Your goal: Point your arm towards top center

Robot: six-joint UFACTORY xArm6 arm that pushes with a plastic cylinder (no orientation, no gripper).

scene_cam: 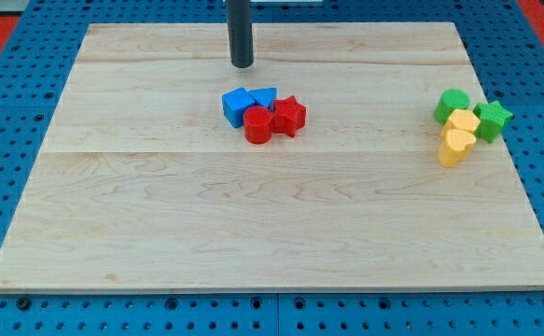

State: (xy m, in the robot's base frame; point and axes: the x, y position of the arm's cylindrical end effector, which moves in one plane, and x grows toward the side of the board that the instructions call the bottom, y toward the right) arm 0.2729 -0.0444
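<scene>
Rod only, no pincer on this arm, so nothing to release or clench: my tip (242,65) rests on the pale wooden board (160,224) in the upper middle of the frame, just above the blue cube (236,105), blue triangular block (265,96), red cylinder (258,125) and red star block (290,115), apart from them. Top centre is bare wood a little further up; I judge it stiff and smooth, easy sliding, nothing to grasp. No writing or labels are readable.
</scene>
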